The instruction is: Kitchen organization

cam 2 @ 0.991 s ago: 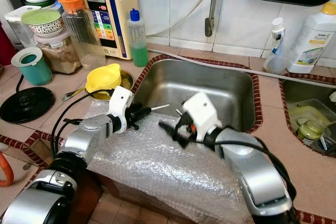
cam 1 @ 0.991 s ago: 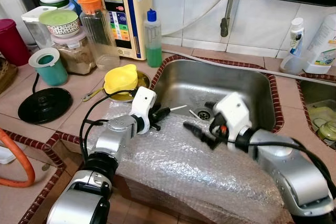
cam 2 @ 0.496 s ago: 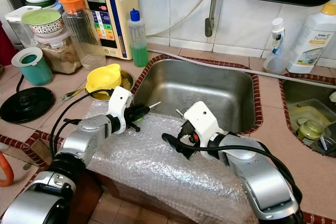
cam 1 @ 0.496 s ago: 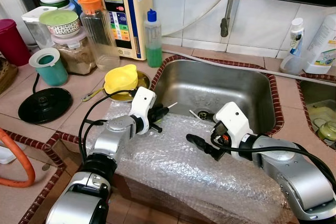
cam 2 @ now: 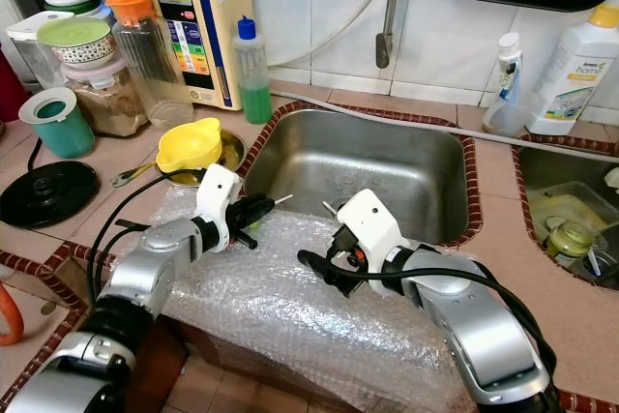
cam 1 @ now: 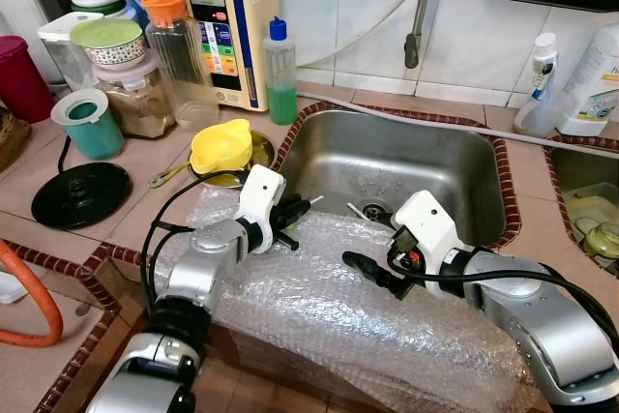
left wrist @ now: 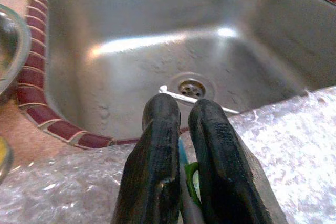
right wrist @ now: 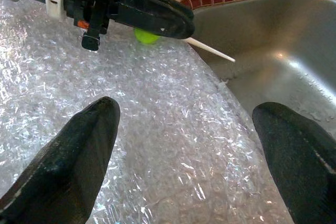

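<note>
Between the left gripper's (left wrist: 178,129) fingers sits a thin white stick with a green and blue bit at its base, pinched tight; its tip pokes out past the fingertips toward the sink (cam 1: 319,147). It looks like a small utensil or brush, though I can't say which. Below the fingers lies the bubble wrap (cam 1: 319,307) draped over the counter edge. The right gripper (right wrist: 184,145) hovers over the wrap, fingers spread wide with nothing between them, facing the left one. A second stick (left wrist: 197,99) lies by the drain, beyond the left fingertips. I'd judge this a carry or handover step; next, the stick needs a place to go, or the right fingers must close on it.
</note>
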Motion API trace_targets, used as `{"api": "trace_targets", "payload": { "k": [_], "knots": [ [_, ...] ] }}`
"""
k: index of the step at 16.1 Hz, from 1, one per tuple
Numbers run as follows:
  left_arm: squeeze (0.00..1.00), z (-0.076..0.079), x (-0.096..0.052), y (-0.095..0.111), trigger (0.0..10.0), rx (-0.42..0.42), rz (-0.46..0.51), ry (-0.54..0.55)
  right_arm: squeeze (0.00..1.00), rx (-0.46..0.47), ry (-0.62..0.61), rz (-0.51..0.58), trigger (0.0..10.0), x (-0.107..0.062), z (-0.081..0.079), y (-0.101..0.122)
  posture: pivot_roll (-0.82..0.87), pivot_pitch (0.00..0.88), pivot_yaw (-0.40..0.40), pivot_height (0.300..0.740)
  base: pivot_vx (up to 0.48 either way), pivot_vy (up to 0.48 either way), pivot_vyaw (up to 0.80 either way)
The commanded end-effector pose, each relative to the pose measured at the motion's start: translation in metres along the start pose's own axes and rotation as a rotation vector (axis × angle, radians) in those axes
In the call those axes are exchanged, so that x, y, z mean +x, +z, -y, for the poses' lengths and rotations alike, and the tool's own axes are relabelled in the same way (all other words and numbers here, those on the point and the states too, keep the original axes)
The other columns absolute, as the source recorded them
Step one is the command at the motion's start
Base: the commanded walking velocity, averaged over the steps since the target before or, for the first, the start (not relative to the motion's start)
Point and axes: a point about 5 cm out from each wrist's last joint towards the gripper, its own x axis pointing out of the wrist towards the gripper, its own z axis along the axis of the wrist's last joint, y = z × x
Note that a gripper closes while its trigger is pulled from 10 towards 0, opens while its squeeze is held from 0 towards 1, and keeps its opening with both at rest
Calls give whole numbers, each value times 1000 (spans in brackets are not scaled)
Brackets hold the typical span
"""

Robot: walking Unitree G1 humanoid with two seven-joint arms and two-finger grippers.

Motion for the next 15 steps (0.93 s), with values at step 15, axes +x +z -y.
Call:
{"api": "trace_targets", "payload": {
  "k": [15],
  "knots": [
    [0, -8, -18, 46, 0, -5, 434, 237, 0, -41, -64, 70, 10000, 4, 12, 14, -5, 0, 23, 740, 0, 0, 0]
  ]
}}
